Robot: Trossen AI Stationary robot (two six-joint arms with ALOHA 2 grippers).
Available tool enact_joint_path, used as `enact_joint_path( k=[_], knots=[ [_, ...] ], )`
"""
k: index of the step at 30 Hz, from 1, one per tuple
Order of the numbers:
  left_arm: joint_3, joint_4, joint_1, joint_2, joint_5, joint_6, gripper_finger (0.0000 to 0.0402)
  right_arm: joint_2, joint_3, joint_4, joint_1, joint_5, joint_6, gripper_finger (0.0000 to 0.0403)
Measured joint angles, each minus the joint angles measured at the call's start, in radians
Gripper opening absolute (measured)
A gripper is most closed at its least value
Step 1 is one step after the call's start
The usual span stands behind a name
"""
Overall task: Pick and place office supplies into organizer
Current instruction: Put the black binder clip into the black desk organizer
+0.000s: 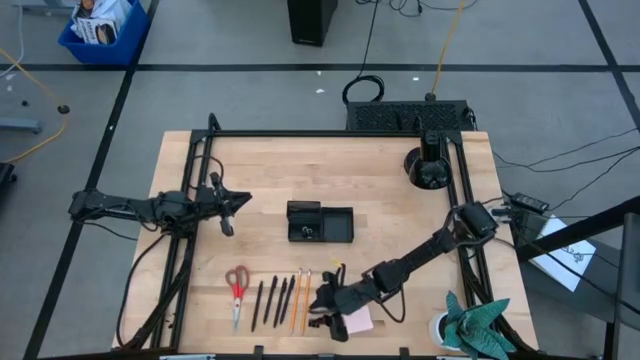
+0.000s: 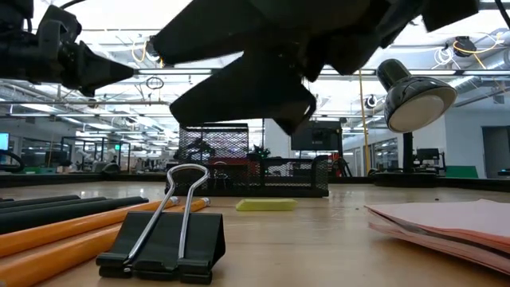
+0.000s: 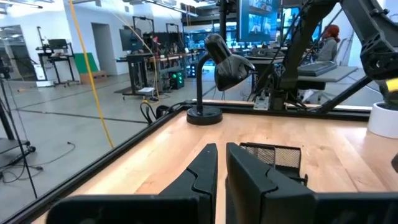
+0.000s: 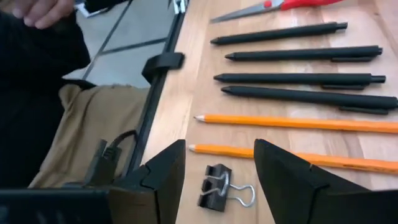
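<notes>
Right claw (image 4: pixel 217 171): partly open, empty, above binder clip (image 4: pixel 219 187) near bench (image 1: pixel 390 190) front edge. Left claw (image 3: pixel 221 165): nearly shut, empty, left side.

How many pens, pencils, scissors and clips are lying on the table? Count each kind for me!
Black pens: 4
Orange pencils: 2
Red-handled scissors: 1
Black binder clips: 1 in view, under the open right tool
Total: 8
</notes>
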Motion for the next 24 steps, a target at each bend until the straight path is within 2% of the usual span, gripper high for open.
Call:
enact_joint_path(
  k=[7, 12, 24],
  knots=[
    [0.000, -0.031, 0.000, 0.000, 0.001, -0.028, 0.0042, 0.005, 0.000, 0.006, 0.043, 0.083, 0.036, 0.0180],
    [0.000, -0.031, 0.000, 0.000, 0.001, -0.022, 0.0042, 0.077, 0.004, 0.093, 0.044, 0.098, 0.055, 0.0176],
    [0.000, -0.030, 0.000, 0.000, -0.003, -0.022, 0.0042, 0.092, 0.005, 0.042, 0.037, 0.100, 0.082, 0.0170]
  ],
)
